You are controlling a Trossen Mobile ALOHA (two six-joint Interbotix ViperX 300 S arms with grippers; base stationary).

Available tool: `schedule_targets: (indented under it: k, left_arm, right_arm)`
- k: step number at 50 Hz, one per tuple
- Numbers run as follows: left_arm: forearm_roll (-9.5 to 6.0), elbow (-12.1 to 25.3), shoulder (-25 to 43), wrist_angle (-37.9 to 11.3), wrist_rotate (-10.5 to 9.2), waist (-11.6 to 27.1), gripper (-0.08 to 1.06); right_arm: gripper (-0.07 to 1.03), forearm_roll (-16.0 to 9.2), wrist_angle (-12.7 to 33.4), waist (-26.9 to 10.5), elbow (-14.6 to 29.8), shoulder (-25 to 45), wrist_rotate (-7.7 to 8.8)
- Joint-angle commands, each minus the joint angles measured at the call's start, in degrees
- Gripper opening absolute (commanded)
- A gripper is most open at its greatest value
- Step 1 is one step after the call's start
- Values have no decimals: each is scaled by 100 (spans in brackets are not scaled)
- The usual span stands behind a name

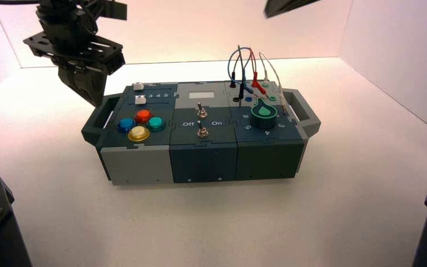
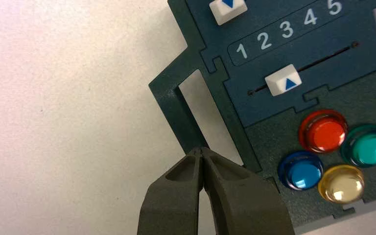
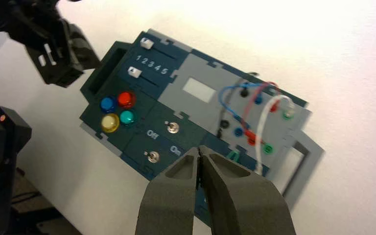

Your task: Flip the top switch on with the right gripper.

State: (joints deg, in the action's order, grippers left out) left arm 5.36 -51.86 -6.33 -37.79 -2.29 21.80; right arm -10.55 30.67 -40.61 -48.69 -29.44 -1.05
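The top switch (image 1: 199,109) is the farther of two small silver toggles on the box's dark teal middle panel, nearest the white display. In the right wrist view the top switch (image 3: 173,128) lies beyond my right gripper (image 3: 199,149), which hovers shut and empty well above the box, its tips over the panel near the "On" lettering. The second toggle (image 3: 152,156) sits on the near side of the "Off" and "On" labels. In the high view only a dark sliver of the right arm (image 1: 289,5) shows at the top edge. My left gripper (image 2: 200,151) is shut over the box's left handle (image 2: 176,105).
Four round buttons, red (image 1: 143,116), blue (image 1: 125,124), teal (image 1: 155,123) and yellow (image 1: 138,133), sit at the box's left, with two white sliders (image 2: 283,80) behind them. A green-capped knob (image 1: 264,112) and looping wires (image 1: 250,69) occupy the right end. White walls enclose the table.
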Motion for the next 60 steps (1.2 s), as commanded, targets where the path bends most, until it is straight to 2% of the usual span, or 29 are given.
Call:
schedule_targets:
  k: [1, 17, 29, 39, 46, 60]
  left_arm:
    - [0, 211, 114, 79, 44, 18, -3]
    - [0, 466, 650, 176, 97, 18, -3]
    - [0, 580, 1125, 79, 211, 18, -3]
    - [0, 598, 1239, 44, 229, 18, -3]
    - [0, 571, 1230, 9, 229, 18, -3]
    - [0, 571, 1274, -9, 246, 18, -3]
  right_arm:
    - [-2, -26, -26, -79, 352, 264, -18]
    - [-2, -62, -70, -79, 624, 668, -18]
    - [-2, -246, -53, -176, 712, 1081, -26]
    - [-2, -510, 44, -729, 993, 1767, -26]
    - [-2, -580, 299, -1028, 1327, 2285, -26]
    - [-2, -642, 659, -1099, 1758, 2874, -44]
